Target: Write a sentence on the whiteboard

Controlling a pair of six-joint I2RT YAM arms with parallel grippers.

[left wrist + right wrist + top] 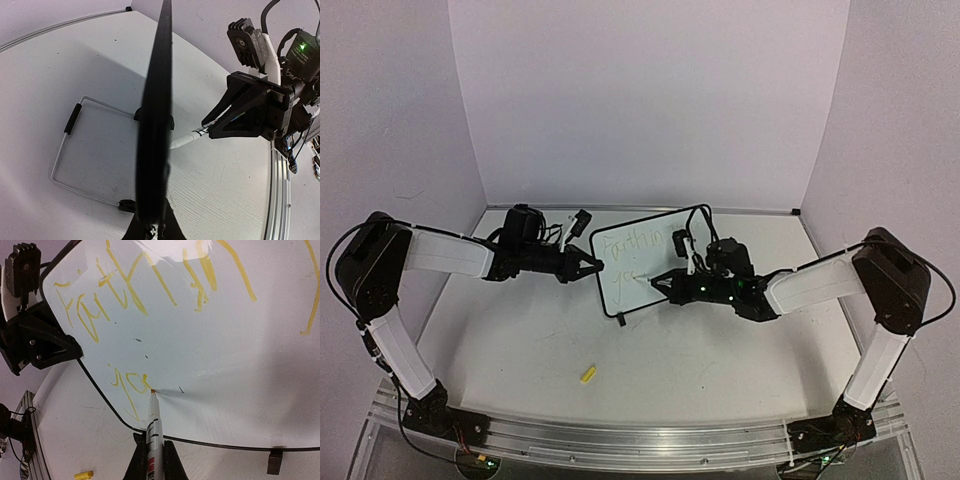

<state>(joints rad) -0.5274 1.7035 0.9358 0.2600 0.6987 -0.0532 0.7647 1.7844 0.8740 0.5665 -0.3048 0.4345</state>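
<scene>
The whiteboard (642,260) stands tilted near the table's middle, with a thin black frame. My left gripper (594,266) is shut on its left edge; in the left wrist view the whiteboard (155,125) shows edge-on as a dark band between the jaws. My right gripper (663,282) is shut on a white marker (153,432), whose orange tip touches the board face (210,345). The sentence (150,285) is yellow handwriting: a full top line and a short second line (127,382) ending at the marker tip. The marker also shows in the left wrist view (192,136).
A yellow marker cap (587,374) lies on the table in front of the board, also seen in the right wrist view (83,474). A wire stand (75,150) lies behind the board. White walls enclose the table on three sides.
</scene>
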